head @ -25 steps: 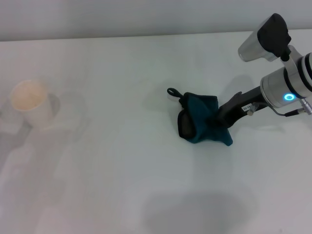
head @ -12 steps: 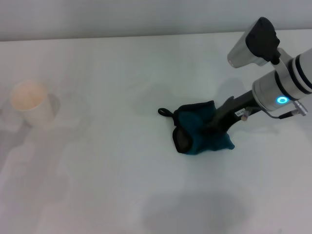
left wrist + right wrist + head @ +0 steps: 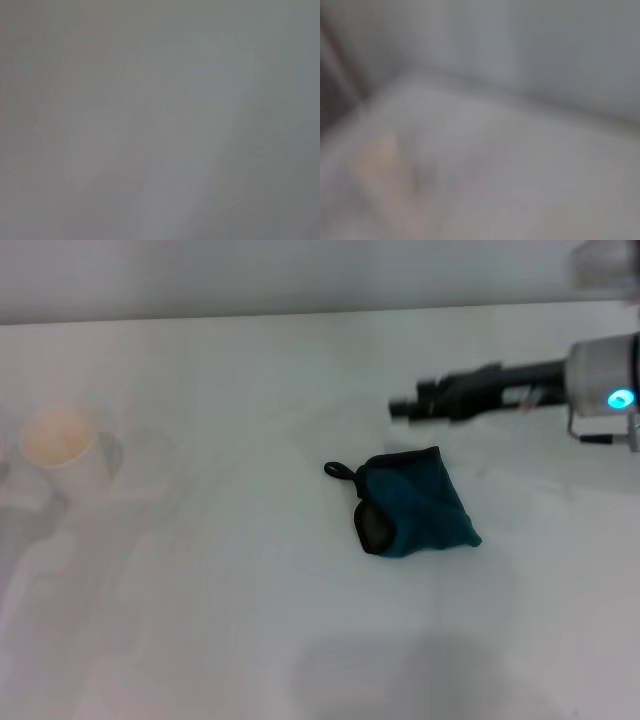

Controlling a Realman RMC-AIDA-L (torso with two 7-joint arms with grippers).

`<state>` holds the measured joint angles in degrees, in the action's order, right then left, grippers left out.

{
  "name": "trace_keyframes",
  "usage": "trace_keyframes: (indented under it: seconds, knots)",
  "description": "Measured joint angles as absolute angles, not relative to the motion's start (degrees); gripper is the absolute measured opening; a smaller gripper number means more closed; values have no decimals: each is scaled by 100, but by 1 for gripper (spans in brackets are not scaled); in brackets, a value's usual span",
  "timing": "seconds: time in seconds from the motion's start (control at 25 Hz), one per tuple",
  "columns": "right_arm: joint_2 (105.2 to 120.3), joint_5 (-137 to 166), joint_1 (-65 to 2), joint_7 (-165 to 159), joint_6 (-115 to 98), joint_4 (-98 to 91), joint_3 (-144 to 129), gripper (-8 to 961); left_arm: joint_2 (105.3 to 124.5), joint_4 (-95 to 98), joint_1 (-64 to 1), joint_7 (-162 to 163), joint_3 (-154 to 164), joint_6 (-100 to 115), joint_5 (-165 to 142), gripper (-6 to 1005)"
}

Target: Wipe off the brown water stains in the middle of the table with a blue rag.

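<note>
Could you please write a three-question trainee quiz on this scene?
1. True or false: the right tool is holding the rag.
2. The cup stands on which side of the table? A) robot's left B) robot's right C) middle
3. Fill in: the rag's loop points toward the robot's ____.

Key: 1. False; the tool hangs apart from the rag, which lies crumpled on the table. 2. A. 3. Left. No brown stain shows beside the rag.
</note>
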<state>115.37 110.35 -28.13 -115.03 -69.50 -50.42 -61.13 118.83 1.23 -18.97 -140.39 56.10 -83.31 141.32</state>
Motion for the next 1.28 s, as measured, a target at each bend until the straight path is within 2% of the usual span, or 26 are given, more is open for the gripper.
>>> trace_keyframes:
  seconds: [0.08, 0.16, 0.4, 0.84, 1.28]
  knots:
    - [11525, 9773, -2609, -11165, -7062, -4718, -5776, 517, 11883, 123, -1910, -14041, 5611, -8302, 14118, 893]
    - [11509, 8364, -2426, -10616, -7357, -4221, -5512, 757, 11883, 123, -1926, -14047, 5610, -8266, 14116, 893]
    - [11540, 5493, -2078, -8560, -8146, -2458, -5065, 832, 11886, 241, -1939, -14127, 5583, -8135, 14152, 893]
    - [11620, 3494, -2148, -3094, -8115, -199, -5052, 828, 11920, 491, -2062, -14111, 5572, -7976, 14654, 893]
    - [11616, 2987, -2252, -1993, -7757, 222, -5036, 825, 11903, 494, -2216, -14129, 5580, -7605, 14871, 893]
